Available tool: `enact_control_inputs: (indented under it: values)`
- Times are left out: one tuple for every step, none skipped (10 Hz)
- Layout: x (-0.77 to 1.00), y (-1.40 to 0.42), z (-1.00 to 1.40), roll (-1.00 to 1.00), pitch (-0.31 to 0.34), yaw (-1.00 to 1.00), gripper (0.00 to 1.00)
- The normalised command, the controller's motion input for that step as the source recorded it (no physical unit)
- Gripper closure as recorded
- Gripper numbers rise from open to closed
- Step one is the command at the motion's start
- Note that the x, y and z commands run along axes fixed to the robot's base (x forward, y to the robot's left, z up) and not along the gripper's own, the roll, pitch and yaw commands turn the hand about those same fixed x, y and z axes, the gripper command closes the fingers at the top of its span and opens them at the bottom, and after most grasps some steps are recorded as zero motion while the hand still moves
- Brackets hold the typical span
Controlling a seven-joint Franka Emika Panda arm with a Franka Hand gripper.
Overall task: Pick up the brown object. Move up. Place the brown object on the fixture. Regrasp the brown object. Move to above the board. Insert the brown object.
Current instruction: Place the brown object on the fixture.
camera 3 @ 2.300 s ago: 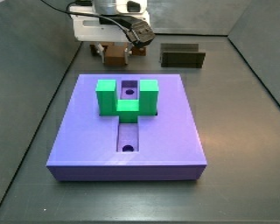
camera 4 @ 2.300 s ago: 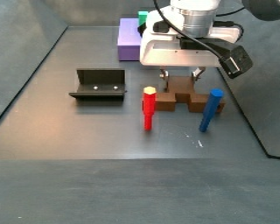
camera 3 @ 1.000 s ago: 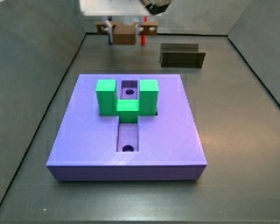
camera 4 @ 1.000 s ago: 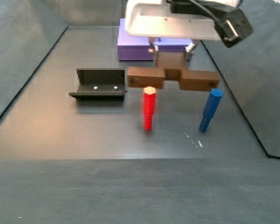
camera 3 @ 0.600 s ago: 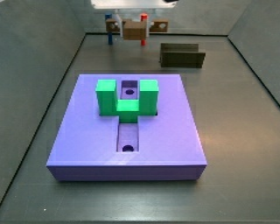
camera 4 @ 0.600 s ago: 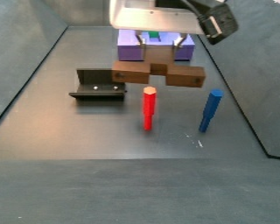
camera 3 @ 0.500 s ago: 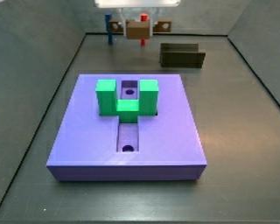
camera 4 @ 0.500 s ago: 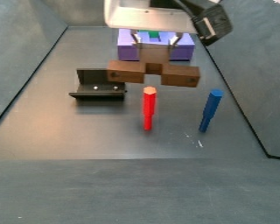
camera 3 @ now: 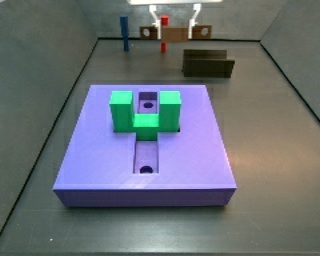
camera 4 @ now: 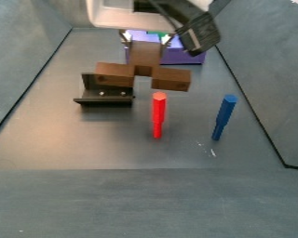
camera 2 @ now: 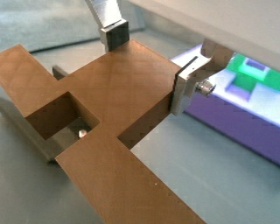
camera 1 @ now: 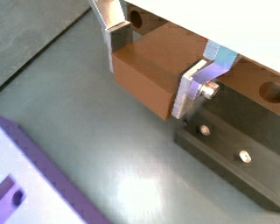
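Note:
My gripper (camera 4: pixel 144 56) is shut on the stem of the brown object (camera 4: pixel 115 72), a T-shaped wooden block, and holds it in the air. In that side view the block hangs just above and right of the fixture (camera 4: pixel 104 92), a dark holder on the floor. In a wrist view the silver fingers (camera 1: pixel 202 77) clamp the block (camera 1: pixel 146 72), with the fixture (camera 1: pixel 241 150) beyond it. The gripper (camera 2: pixel 150 59) and block (camera 2: pixel 90 109) also show in a wrist view, above the fixture (camera 2: pixel 57 140). The purple board (camera 3: pixel 176 150) with its green U-shaped block (camera 3: pixel 145 111) lies apart.
A red peg (camera 4: pixel 158 115) and a blue peg (camera 4: pixel 223 116) stand upright on the floor, right of the fixture. Grey walls enclose the floor on all sides. In a side view the fixture (camera 3: pixel 208 64) sits beyond the board's far right corner.
The gripper has lifted the brown object off the floor from beside the pegs and carried it up and sideways toward the fixture. The pegs and board have not moved.

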Motion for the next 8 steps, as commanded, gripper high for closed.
enact_control_inputs:
  values:
    - [0.67, 0.01, 0.06, -1.0, 0.0, -0.06, 1.0]
    - [0.66, 0.02, 0.06, -1.0, 0.0, -0.06, 1.0]
    - [0.65, 0.02, 0.07, -1.0, 0.0, -0.07, 1.0]
    - [0.63, 0.03, 0.08, -1.0, 0.0, -0.08, 1.0]
    - [0.63, 0.03, 0.11, -1.0, 0.0, -0.08, 1.0]
    - [0.62, 0.04, 0.12, -1.0, 0.0, -0.1, 1.0]
    - [0.61, 0.06, 0.15, -1.0, 0.0, -0.08, 1.0]
    - [0.51, 0.0, 0.39, -0.42, 0.366, 0.0, 1.0]
